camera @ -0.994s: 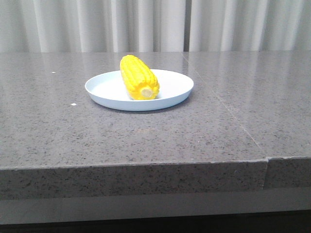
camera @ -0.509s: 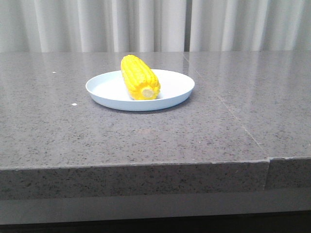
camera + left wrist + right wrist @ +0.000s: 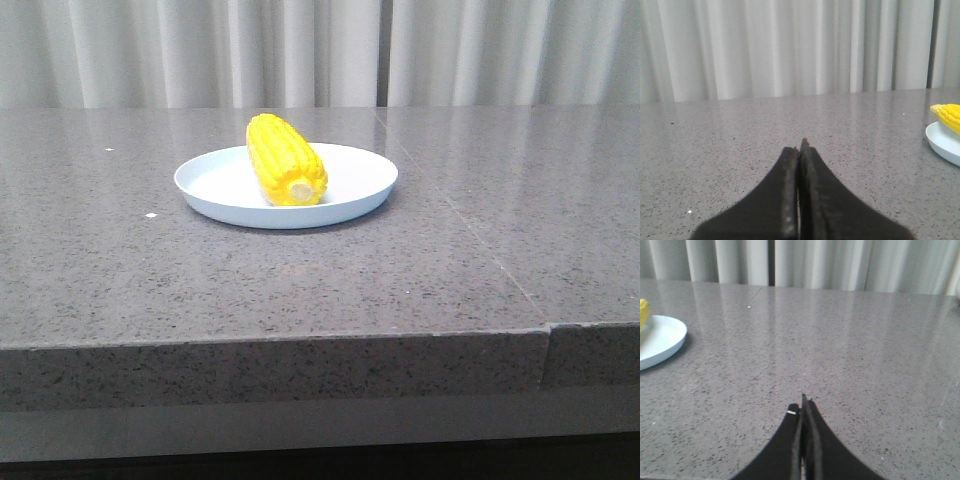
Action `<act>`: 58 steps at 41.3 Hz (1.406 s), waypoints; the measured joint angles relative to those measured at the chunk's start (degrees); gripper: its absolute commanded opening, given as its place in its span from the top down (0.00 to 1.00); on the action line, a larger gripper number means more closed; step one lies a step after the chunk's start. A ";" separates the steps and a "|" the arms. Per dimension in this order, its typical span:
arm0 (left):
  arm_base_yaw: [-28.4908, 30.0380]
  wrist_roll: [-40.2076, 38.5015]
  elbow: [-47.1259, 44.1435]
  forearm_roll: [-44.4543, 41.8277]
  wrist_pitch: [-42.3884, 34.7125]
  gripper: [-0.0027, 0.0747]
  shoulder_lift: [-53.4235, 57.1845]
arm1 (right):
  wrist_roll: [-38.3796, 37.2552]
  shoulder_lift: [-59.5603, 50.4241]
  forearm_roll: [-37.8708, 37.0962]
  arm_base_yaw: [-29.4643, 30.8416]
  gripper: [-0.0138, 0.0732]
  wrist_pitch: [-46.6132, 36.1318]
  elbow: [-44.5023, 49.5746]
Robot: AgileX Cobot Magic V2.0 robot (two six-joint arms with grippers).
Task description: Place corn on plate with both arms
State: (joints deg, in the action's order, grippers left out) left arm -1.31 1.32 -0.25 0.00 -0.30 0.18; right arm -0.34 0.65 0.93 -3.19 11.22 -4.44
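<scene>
Since the corn [image 3: 287,160] is seen lying across the plate [image 3: 355,175] on the table [image 3: 300,290], placement is judged done; only retreat seems needed. Left hand [image 3: 800,150] and right hand [image 3: 803,407] are each closed, empty, well apart from the plate. Neither hand is shown frontally.

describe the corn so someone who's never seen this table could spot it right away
On the grey speckled stone table, in front of the pale curtain, sits a single round, pale blue-white plate. The corn lies on that plate, its pale cut end facing the camera and its tapered tip pointing away. It is the only bright yellow thing in view, with rows of kernels.
</scene>
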 measured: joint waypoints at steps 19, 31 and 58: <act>0.00 0.00 0.00 0.00 0.00 0.99 0.00 | 0.00 -1.30 2.15 -1.44 0.92 -8.53 5.97; 0.00 0.00 0.00 0.00 0.00 0.99 0.00 | 0.00 -1.30 2.24 -1.57 0.92 -8.53 5.97; 0.00 0.00 0.00 0.00 0.00 0.99 0.00 | -3.28 -1.30 2.37 0.54 0.92 -11.22 5.97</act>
State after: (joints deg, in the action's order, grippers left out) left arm -1.31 1.32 -0.25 0.00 -0.30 0.18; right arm -3.62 -0.65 3.30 -2.65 0.00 1.53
